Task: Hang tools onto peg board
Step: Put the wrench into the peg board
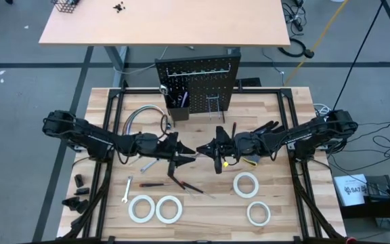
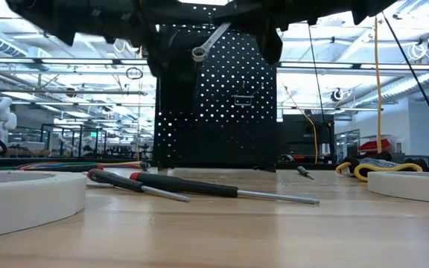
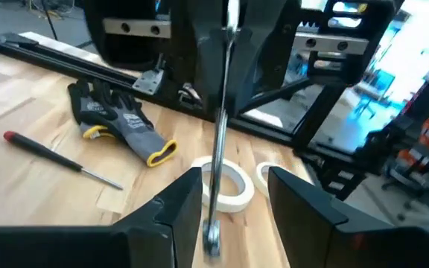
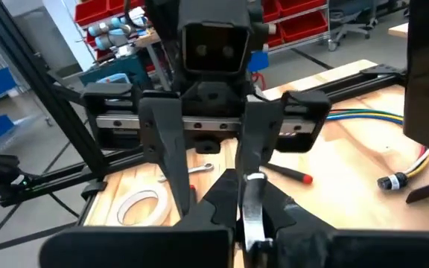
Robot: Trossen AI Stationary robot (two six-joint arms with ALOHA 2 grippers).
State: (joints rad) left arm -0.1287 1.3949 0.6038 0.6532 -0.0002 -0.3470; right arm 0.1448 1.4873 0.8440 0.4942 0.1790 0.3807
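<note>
High view shows the two arms meeting nose to nose over the middle of the table (image 1: 276, 102), with a silver wrench (image 3: 220, 141) spanning the gap between them. The right end effector (image 1: 212, 150) is pressed together on one end of the wrench; its own wrist view shows the metal shank pinched between its dark fingers (image 4: 222, 205). The left end effector (image 1: 185, 154) stands spread, its fingers (image 3: 177, 205) either side of the wrench's other end, which looks to be not gripped. So the wrench is off the table, carried by the right arm alone, by my reading.

Its long axis runs roughly between the two end effectors; the low view shows it tilted, ring end down-left in front of the peg board (image 2: 214, 97). The peg board (image 1: 196, 85) stands upright at the far edge of the table, beyond both arms. The left arm is the one placed to carry the ring end to a hook.
</note>
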